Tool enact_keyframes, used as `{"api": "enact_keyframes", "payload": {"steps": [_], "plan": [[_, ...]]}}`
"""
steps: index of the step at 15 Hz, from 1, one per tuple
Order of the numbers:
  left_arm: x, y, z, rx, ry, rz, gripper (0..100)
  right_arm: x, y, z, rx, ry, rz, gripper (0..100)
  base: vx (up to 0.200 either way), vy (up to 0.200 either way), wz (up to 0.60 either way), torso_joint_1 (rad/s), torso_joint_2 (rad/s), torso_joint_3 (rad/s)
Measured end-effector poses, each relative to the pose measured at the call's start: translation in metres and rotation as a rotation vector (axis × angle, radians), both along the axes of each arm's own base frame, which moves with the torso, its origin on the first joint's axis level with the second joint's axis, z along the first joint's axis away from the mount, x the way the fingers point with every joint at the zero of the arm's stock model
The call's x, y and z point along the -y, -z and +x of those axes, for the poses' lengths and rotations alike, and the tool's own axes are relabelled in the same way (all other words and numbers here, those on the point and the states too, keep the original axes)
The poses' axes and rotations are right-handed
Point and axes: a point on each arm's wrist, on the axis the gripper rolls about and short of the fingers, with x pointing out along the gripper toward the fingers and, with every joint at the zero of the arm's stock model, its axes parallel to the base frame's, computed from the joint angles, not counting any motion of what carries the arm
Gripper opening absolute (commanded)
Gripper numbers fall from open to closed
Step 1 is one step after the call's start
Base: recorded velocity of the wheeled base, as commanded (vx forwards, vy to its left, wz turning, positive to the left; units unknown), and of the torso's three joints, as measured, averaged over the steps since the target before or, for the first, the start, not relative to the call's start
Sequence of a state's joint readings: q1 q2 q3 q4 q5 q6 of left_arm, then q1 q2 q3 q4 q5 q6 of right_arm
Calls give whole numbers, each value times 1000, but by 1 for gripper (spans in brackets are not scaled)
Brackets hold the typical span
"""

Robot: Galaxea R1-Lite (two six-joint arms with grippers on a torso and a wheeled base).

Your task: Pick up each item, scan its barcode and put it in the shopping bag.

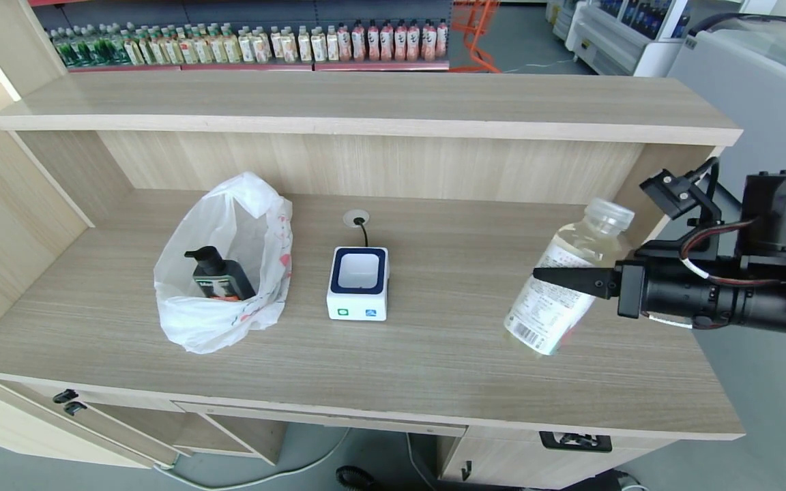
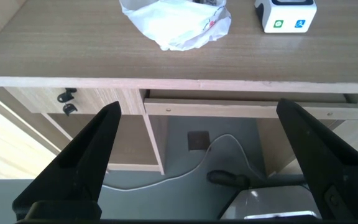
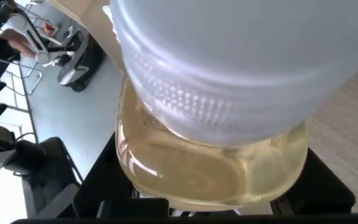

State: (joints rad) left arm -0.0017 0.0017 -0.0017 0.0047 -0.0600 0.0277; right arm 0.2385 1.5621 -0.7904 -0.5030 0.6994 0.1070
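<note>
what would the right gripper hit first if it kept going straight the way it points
Likely the white box scanner with the dark blue rim: the right gripper, shut on the clear plastic bottle, points across the wooden counter toward it. Height is unclear; it may pass above.

You have a light wooden tabletop [image 1: 447, 341] with a raised back wall [image 1: 366, 164] along its far edge and a side wall at its left edge. Two things stand directly on it. The white plastic shopping bag [image 1: 256, 225] sits on the left half, with its mouth open upward, about midway between the front and far edges. The white scanner [image 1: 358, 283] with a dark blue top frame stands near the middle, just beside the bag but apart from it. Its black cable [image 1: 364, 235] goes into a round hole [image 1: 356, 218] close behind it.
</note>
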Motion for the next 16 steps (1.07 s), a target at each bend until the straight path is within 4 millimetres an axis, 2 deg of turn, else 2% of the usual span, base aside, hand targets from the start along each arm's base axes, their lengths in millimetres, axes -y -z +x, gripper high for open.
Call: {"api": "enact_keyframes", "payload": {"steps": [3,5,16], "plan": [[0,0,0,0,0,0,100,-16,-24,-38,-22,-148,52,0,0,0,0,0,0,0],[0,0,0,0,0,0,100,-26,-32,-52,-35,-205,81,0,0,0,0,0,0,0],[0,0,0,0,0,0,100,-40,-41,-75,-75,-295,118,0,0,0,0,0,0,0]]}}
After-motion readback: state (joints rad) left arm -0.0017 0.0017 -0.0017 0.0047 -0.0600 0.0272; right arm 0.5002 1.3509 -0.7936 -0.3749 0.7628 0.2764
